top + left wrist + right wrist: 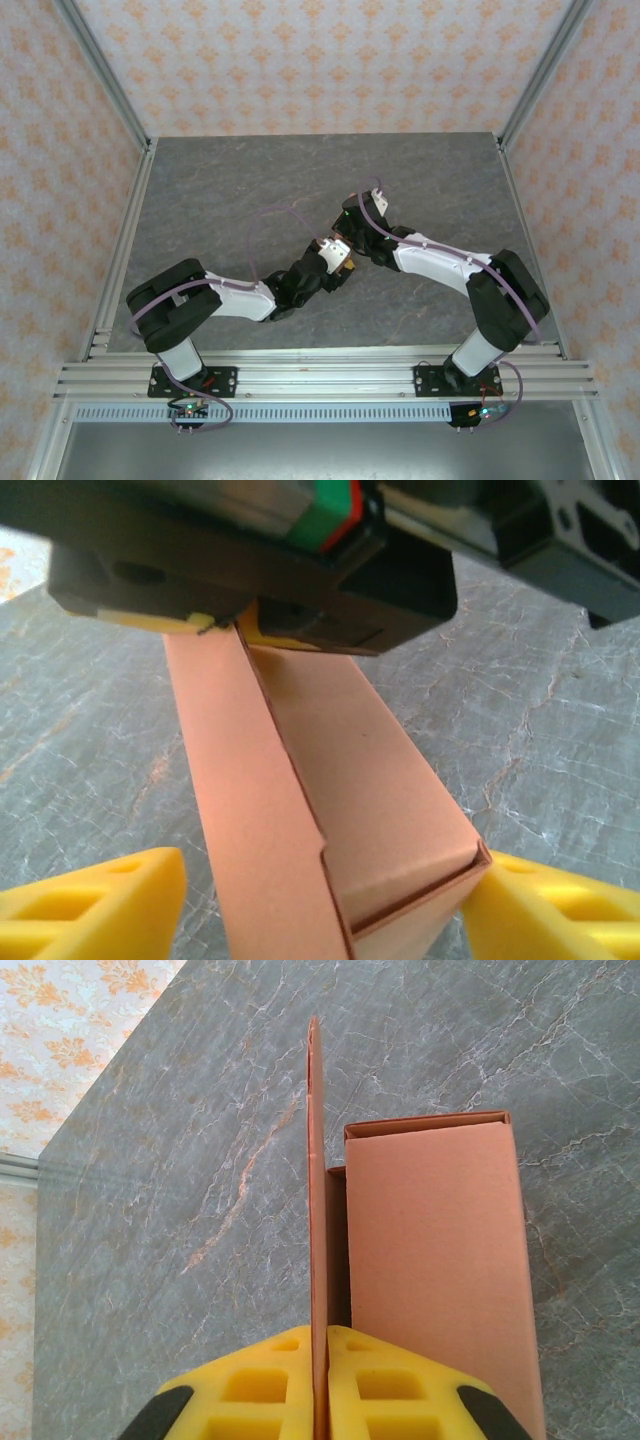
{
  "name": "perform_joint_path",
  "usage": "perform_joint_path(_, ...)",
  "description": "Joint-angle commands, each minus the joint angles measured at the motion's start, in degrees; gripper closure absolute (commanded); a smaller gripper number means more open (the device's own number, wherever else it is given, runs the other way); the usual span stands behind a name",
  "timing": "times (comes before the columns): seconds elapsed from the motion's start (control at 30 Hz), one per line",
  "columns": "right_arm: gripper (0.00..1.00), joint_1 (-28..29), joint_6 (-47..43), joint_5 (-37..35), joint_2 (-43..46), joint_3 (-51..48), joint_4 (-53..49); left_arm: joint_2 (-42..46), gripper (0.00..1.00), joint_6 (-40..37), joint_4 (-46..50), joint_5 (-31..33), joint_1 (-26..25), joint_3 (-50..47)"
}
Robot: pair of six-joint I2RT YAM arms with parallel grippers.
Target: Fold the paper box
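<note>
Box (435, 1260) sits mid-table (230, 190) between the two wrists, w/ one long flap (316, 1140) standing upright beside it. Right gripper (322, 1385) has its fingers pressed together on that flap's edge. Left gripper (320, 910) is spread wide, a finger each side of the box, not clamped.

Step in hand, we judge: closing the left gripper on the box body to take it from the right. To do it well we'd keep the right wrist still till the left has its grip, not let go early. The left should steady the body so it doesn't skid. Thin card will prob. buckle if rushed.

Right wrist cam gives the flap edge-on and the closed pinch. Left wrist cam gives the flap's broad face and one finger (550, 910) at the box's near corner, maybe touching; we can't tell for sure.
</note>
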State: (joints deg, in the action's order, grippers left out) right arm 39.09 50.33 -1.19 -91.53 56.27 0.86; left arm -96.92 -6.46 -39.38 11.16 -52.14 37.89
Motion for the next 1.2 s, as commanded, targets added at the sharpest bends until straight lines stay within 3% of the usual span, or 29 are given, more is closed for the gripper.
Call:
perform_joint_path(0.0,0.91,0.0,0.3,-2.0,-0.5,0.2,-3.9,-0.2,0.37,-0.1,-4.9,2.2,-0.5,0.7)
perform_joint_path(0.33,0.86,0.0,-0.3,-2.9,1.0,0.8,-4.6,0.7,0.58,0.3,-5.8,1.6,-0.4,-1.5)
perform_joint_path(0.53,0.7,-0.2,-2.4,-4.1,4.6,2.5,-6.9,3.4,0.64,0.4,-5.6,-0.1,0.1,-3.7)
perform_joint_path(0.73,0.54,-1.7,-6.9,-4.9,11.9,2.4,-10.0,9.0,0.68,1.6,-1.4,-7.6,3.1,-5.6)
perform_joint_path(0.87,0.45,-4.7,-17.5,-1.7,16.6,2.9,-14.0,13.6,0.7,2.8,4.9,-17.5,7.9,-5.3)
perform_joint_path(1.03,0.4,-12.4,-36.7,16.3,17.0,5.3,-19.5,17.9,0.72,-3.8,11.7,-28.9,12.3,-5.0)
perform_joint_path(1.17,0.39,-15.7,-52.6,25.1,17.9,3.3,-18.0,18.2,0.74,-7.8,18.1,-39.9,17.3,-1.8)
